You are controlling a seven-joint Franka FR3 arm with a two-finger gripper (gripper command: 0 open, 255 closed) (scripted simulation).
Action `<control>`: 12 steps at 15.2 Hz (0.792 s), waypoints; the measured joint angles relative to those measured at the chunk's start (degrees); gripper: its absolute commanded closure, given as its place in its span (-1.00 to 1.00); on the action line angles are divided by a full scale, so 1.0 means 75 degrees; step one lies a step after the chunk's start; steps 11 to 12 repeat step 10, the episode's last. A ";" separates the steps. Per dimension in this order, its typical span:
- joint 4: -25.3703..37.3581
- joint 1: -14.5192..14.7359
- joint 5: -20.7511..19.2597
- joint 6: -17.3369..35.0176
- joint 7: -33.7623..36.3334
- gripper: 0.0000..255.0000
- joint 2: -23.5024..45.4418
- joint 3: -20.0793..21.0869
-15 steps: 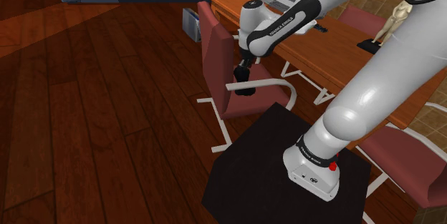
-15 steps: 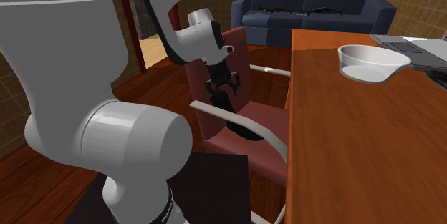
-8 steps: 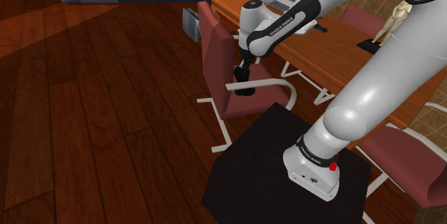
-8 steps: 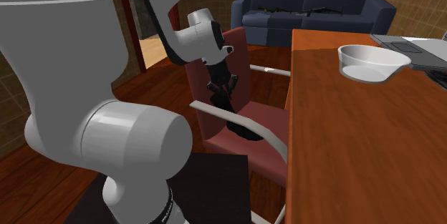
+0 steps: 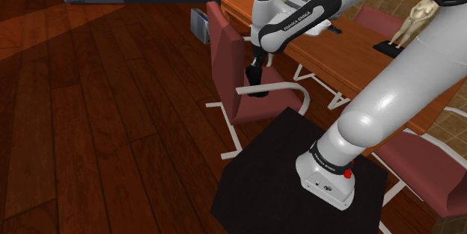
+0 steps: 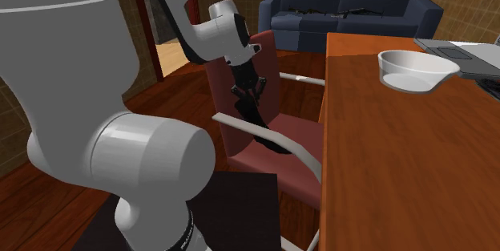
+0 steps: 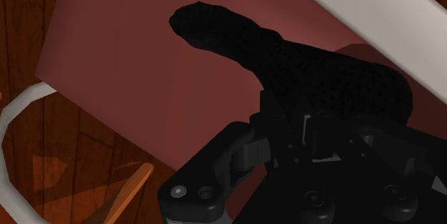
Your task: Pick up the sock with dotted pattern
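1. Gripper [image 7: 290, 121]: I read the fingers as pinched on one end of the sock; black against black, so I cannot judge how deep the bite is.

2. Sock [image 7: 236, 40]: black, with a fine dotted texture. In the second exterior view it hangs from the gripper [image 6: 247, 95] as a long dark strip [image 6: 260, 129], its lower end at or just above the chair seat [image 6: 292, 173].

3. Chair seat [image 7: 136, 79]: dull red, directly under the sock. A white armrest [image 6: 300, 155] runs just beside the trailing end.

4. Bench [image 6: 401, 177]: orange-brown top beside the chair, carrying a pale bowl [image 6: 417, 69], well apart from the gripper.

5. Risks, my judgement: a shallow pinch could let the limp fabric slip out under its own weight. The dangling end could also drag on the seat or snag the armrest if I swing sideways before it is clear.
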 measured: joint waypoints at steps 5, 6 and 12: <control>0.0125 0.0032 0.0213 -0.0501 -0.0282 1.00 -0.0410 0.0009; 0.0168 0.0040 0.0259 -0.0616 -0.0344 1.00 -0.0489 0.0011; 0.0284 0.0077 0.0391 -0.0998 -0.0503 1.00 -0.0769 0.0031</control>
